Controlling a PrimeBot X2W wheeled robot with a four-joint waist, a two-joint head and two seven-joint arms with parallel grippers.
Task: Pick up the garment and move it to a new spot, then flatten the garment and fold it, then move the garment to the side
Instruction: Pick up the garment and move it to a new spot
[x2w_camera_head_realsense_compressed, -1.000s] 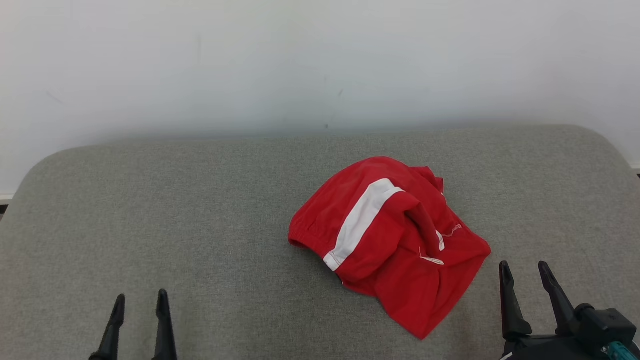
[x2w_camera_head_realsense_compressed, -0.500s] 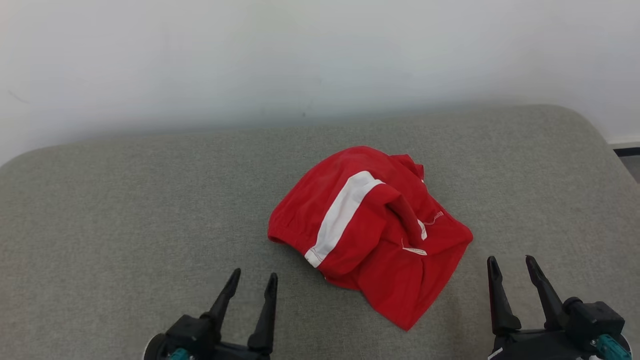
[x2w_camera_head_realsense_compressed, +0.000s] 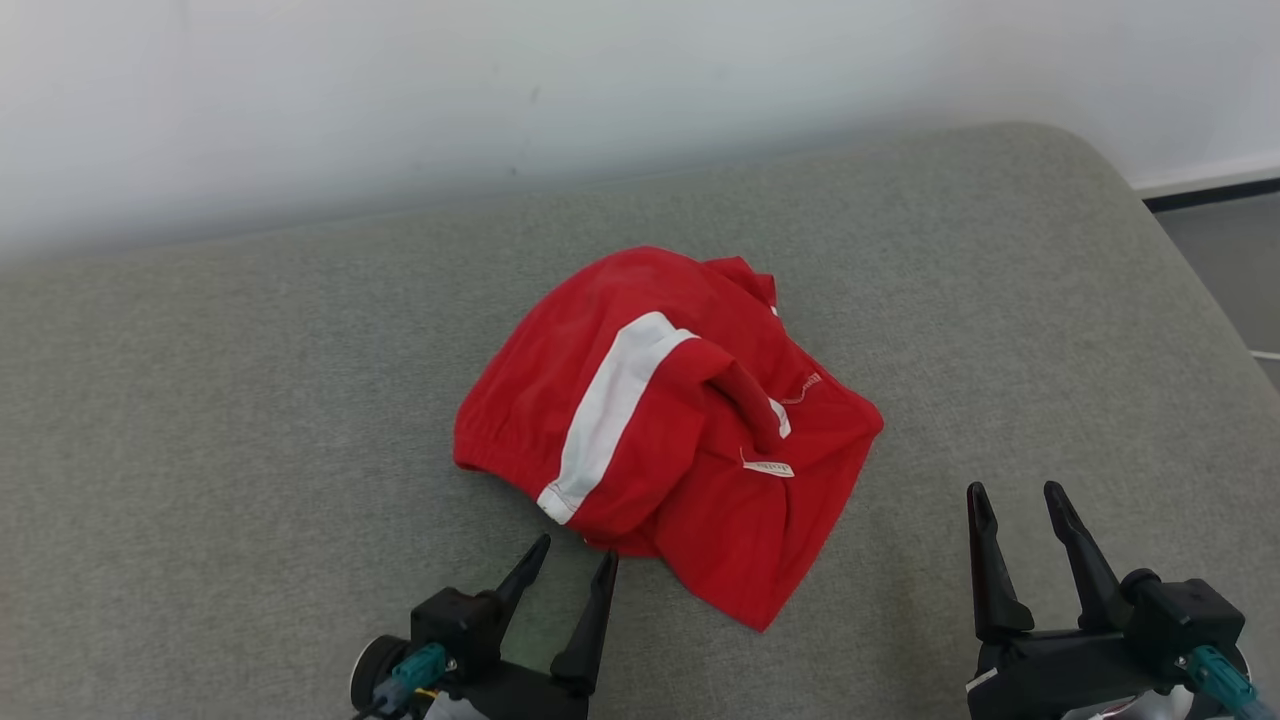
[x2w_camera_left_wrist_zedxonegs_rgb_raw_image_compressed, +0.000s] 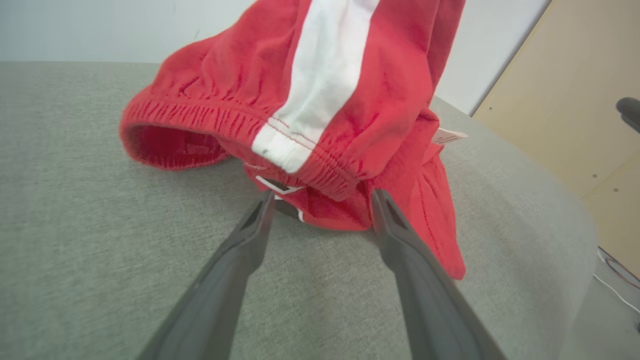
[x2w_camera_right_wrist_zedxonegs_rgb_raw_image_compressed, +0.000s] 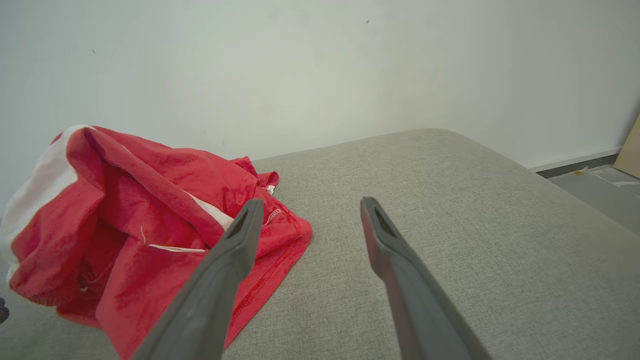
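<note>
Garment (x2w_camera_head_realsense_compressed: 660, 430): red shorts with a white side stripe (x2w_camera_head_realsense_compressed: 610, 400), lying crumpled in a loose heap on the grey upholstered surface (x2w_camera_head_realsense_compressed: 250, 400), roughly mid-surface and a little toward the robot's right. The elastic waistband (x2w_camera_left_wrist_zedxonegs_rgb_raw_image_compressed: 200, 120) faces the robot's left and gapes open, showing the red inside. A small white label (x2w_camera_head_realsense_compressed: 768, 468) lies on top, on the heap's right half. One pointed corner of fabric trails toward the near edge. Left gripper (x2w_camera_head_realsense_compressed: 578, 548): jaws spread wide, nothing between them, low over the surface, with the fingers pointing at the near edge of the heap just below the end of the stripe. In the left wrist view the fingertips (x2w_camera_left_wrist_zedxonegs_rgb_raw_image_compressed: 267, 200) sit right at the waistband hem, one on each side of the stripe's end; cannot tell whether they touch the cloth. Right gripper (x2w_camera_head_realsense_compressed: 1013, 489): jaws likewise spread and empty, hanging over bare surface to the right of the garment, near it but apart. Behind the surface is a plain white wall (x2w_camera_head_realsense_compressed: 400, 80). A pale wooden panel (x2w_camera_left_wrist_zedxonegs_rgb_raw_image_compressed: 565, 100) shows at the right of the left wrist view.
</note>
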